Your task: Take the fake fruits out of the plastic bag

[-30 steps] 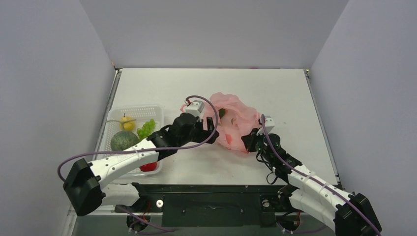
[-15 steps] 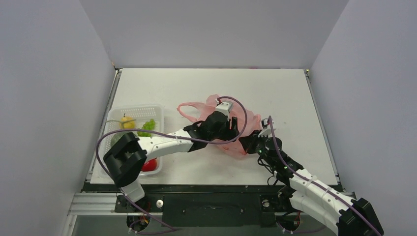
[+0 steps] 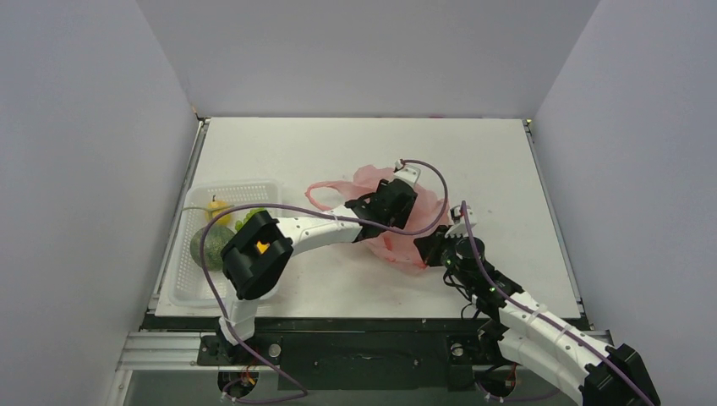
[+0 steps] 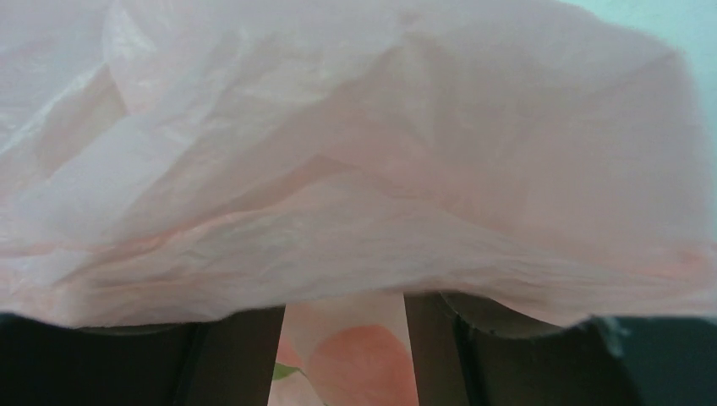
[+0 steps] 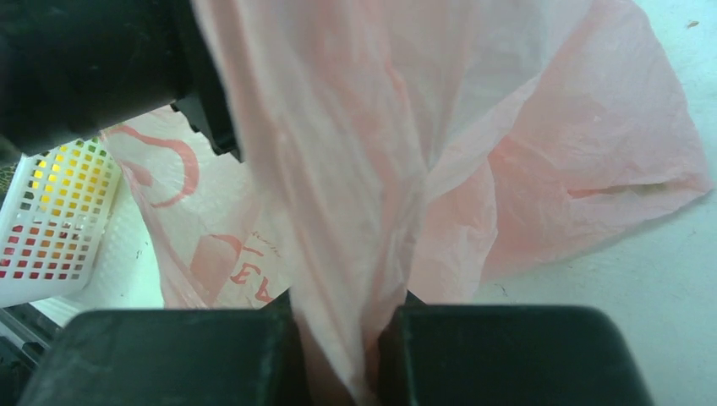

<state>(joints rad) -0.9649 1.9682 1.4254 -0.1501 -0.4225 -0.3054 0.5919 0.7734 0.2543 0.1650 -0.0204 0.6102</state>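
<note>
On the white table (image 3: 338,144) the pink plastic bag (image 3: 399,247) lies crumpled right of centre toward the near edge, and a white slotted tray (image 3: 182,288) at the left edge holds fake fruits (image 3: 203,247) (a green round one and a yellow one show). The left gripper (image 4: 345,359) sits under the bag's film, jaws partly apart; the right gripper (image 5: 338,351) pinches a fold of the bag.

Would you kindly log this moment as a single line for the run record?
left gripper: under bag film, grip unclear | right gripper: shut on bag | tray: fruits inside
</note>
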